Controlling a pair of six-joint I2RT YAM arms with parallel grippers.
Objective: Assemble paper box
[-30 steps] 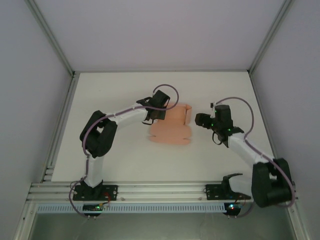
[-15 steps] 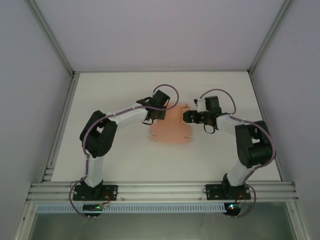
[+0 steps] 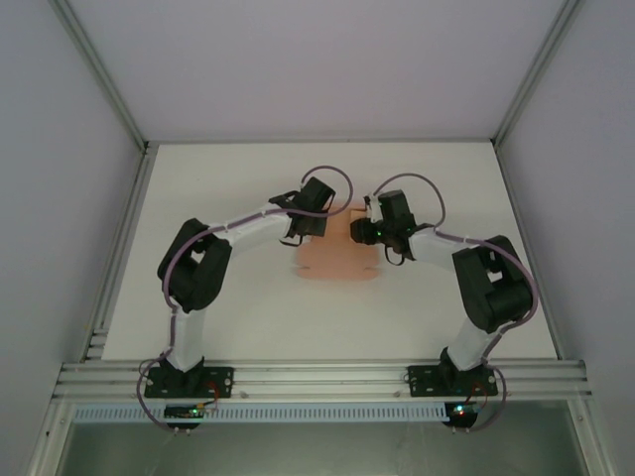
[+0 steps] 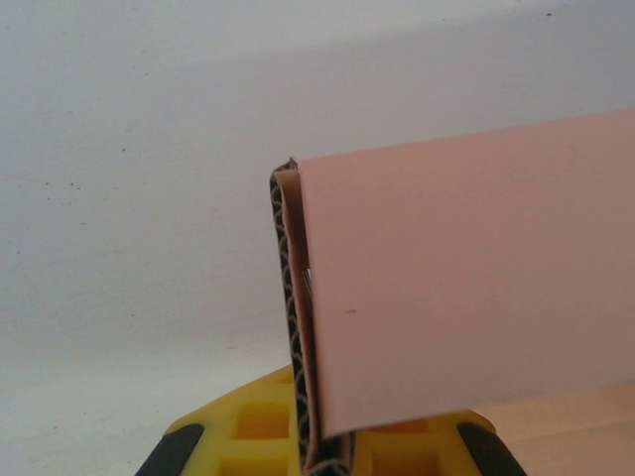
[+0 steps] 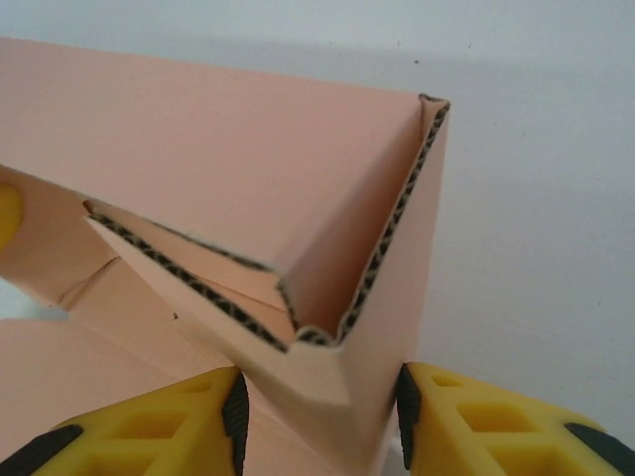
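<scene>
Paper box (image 3: 337,260) caught from two sides, near the middle of the counter (image 3: 248,307), between both arms. Left jaws pressed together on its folded-over left wall, doubled card running down between the yellow fingers (image 4: 248,421) in the left wrist view. Right jaws astride a raised corner on the opposite side, card filling the gap from one yellow fingertip (image 5: 149,426) to the other. Cannot tell whether squeezing or merely touching. Inner flaps at that corner loose and askew, corrugated edges showing, not tucked home. Further out, base panel flat on the white surface, well apart from the side rails.

Likely trouble from here:
- Crushed or wrongly creased corner, from a bite off the fold line.
- Flap springing back open, from letting go before tucking.
- Box skidding or twisting on the smooth counter, from uneven push by either arm.
- Torn left wall, from pulling against that firm pinch.
</scene>
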